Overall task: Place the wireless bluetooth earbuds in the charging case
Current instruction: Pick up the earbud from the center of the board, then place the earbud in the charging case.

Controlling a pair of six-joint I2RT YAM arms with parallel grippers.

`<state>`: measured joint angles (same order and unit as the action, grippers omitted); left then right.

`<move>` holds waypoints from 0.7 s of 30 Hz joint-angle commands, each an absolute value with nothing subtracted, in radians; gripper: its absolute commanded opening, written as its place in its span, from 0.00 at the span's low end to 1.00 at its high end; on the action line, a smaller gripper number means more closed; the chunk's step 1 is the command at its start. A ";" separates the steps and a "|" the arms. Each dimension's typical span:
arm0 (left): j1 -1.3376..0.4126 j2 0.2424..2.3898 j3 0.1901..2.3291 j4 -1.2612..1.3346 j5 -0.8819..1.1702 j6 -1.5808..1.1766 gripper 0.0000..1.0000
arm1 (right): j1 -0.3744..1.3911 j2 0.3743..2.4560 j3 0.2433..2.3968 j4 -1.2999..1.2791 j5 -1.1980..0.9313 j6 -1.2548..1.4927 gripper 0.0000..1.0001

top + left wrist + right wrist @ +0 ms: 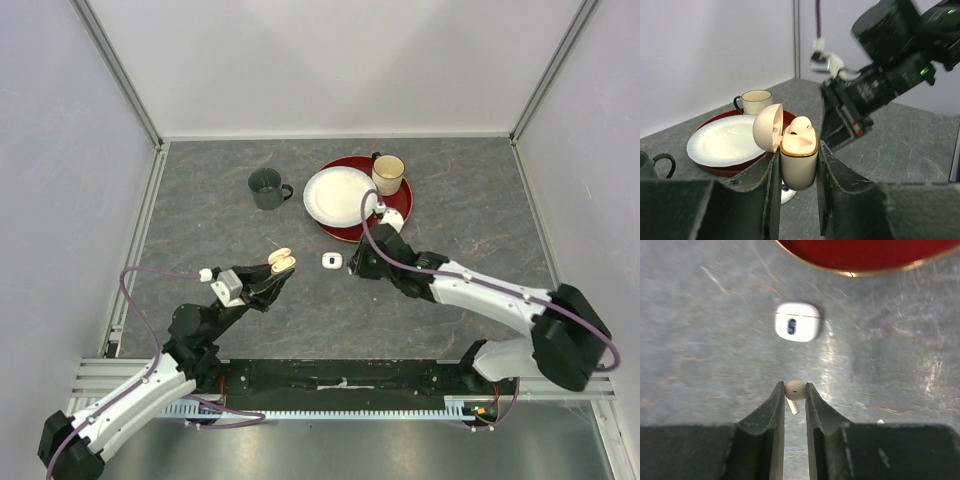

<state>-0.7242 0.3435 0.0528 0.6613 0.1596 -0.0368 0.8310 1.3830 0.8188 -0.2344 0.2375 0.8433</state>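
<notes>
Cream earbud [794, 389] pinched in right claw [794, 396]; overhead hides most of it.

Left arm [150, 380], reaching in from 7 o'clock: left gripper [280, 267] clamped on peach case [799, 162]. Right arm [490, 295], reaching in from 4 o'clock: right gripper [353, 266] lowered, pinching white earbud [794, 389].

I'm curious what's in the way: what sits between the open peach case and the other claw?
A small closed white case lies on the table between the peach case and the right gripper; the top view shows it.
</notes>
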 commanded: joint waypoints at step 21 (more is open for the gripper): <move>-0.721 0.632 0.117 0.960 0.199 -0.118 0.02 | 1.067 0.983 0.522 0.851 0.402 0.514 0.00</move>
